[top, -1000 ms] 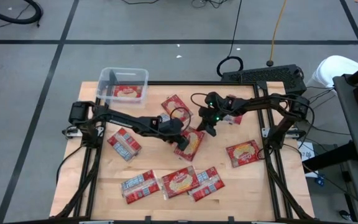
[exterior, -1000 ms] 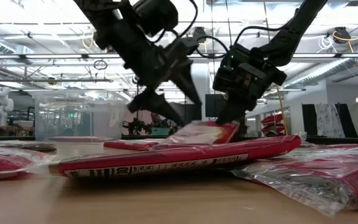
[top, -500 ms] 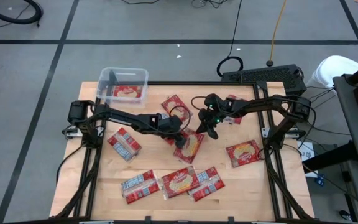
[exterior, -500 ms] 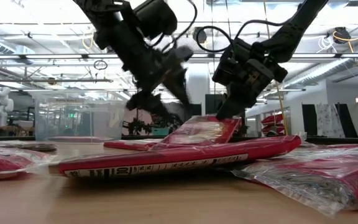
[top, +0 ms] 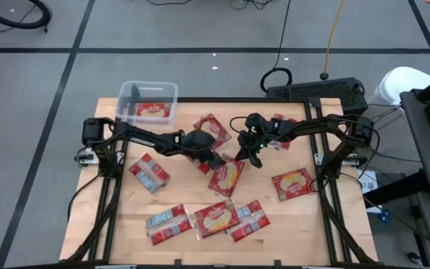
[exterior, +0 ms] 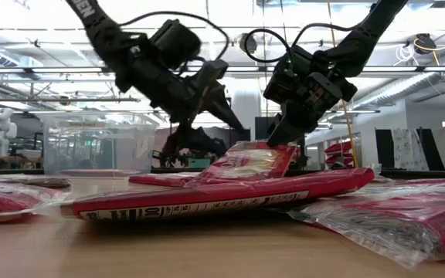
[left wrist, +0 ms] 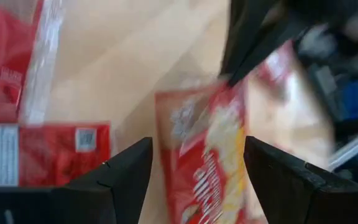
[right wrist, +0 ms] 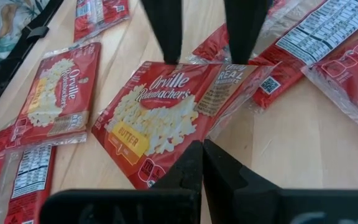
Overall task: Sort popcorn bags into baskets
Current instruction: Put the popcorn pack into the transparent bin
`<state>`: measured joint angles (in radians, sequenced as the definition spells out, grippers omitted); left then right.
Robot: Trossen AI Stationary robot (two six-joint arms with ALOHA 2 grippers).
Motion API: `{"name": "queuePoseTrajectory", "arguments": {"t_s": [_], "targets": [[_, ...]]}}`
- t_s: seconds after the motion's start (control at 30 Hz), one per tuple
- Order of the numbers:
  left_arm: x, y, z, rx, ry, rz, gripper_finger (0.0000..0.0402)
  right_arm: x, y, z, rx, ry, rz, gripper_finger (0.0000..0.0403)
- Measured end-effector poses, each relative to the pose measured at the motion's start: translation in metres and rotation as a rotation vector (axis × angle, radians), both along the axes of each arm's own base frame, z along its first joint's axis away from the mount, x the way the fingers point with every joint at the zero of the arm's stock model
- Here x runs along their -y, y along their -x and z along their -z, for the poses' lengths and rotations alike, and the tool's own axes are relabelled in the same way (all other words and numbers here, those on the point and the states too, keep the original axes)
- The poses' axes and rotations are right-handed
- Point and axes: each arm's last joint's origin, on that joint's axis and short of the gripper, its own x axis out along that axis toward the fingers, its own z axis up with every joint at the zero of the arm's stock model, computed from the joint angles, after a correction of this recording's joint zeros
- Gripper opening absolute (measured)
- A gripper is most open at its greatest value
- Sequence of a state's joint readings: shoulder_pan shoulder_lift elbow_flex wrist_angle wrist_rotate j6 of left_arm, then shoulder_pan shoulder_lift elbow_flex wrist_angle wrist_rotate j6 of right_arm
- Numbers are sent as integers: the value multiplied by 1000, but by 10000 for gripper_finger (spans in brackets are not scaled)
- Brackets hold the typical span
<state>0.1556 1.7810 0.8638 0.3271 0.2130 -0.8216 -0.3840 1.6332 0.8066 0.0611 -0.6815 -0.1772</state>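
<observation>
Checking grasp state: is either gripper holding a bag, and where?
Right gripper pinches the centre popcorn bag by one edge, lifting it; left gripper open, holding nothing.

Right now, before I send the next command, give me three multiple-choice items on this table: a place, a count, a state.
1. Where is the basket?
A) table centre
B) table corner on the left arm's side
C) by the right arm's base
2. How many bags lie in the basket?
A) none
B) one
C) three
3. What is the right gripper doing?
A) open over bare wood
B) shut on the basket rim
C) shut on the centre bag

Answers:
1 B, the overhead view shows it at that corner.
2 B, a single red bag shows inside.
3 C, its wrist view shows shut fingers pinching that bag's edge.
</observation>
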Motion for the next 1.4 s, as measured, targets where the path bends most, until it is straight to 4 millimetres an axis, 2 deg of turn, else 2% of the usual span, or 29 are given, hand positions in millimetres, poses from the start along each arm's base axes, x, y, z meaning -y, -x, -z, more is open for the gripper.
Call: {"name": "queuePoseTrajectory", "arguments": {"t_s": [0.17,0.3,0.47,0.7,0.83,1.03,1.07,1.23,1.4], "targets": [[-4,13,13,45,31,-15,255,1,-1,-2,22,11,2,0],[-1,17,17,44,21,3,255,2,-4,-4,50,18,7,0],[6,12,14,110,-19,38,255,2,-4,-5,61,19,10,0],[22,3,34,134,11,66,250,2,-6,-7,78,12,24,0],[28,1,36,135,-33,51,199,2,-6,-6,66,-6,36,0],[29,2,27,170,-62,112,38,2,-5,-8,42,-59,72,0],[28,2,25,174,-49,125,26,2,-5,-9,35,-73,85,0],[23,4,12,210,-44,126,37,1,1,-31,42,-127,210,12],[17,14,-11,210,-67,168,24,-2,16,-69,75,-188,394,69]]}}
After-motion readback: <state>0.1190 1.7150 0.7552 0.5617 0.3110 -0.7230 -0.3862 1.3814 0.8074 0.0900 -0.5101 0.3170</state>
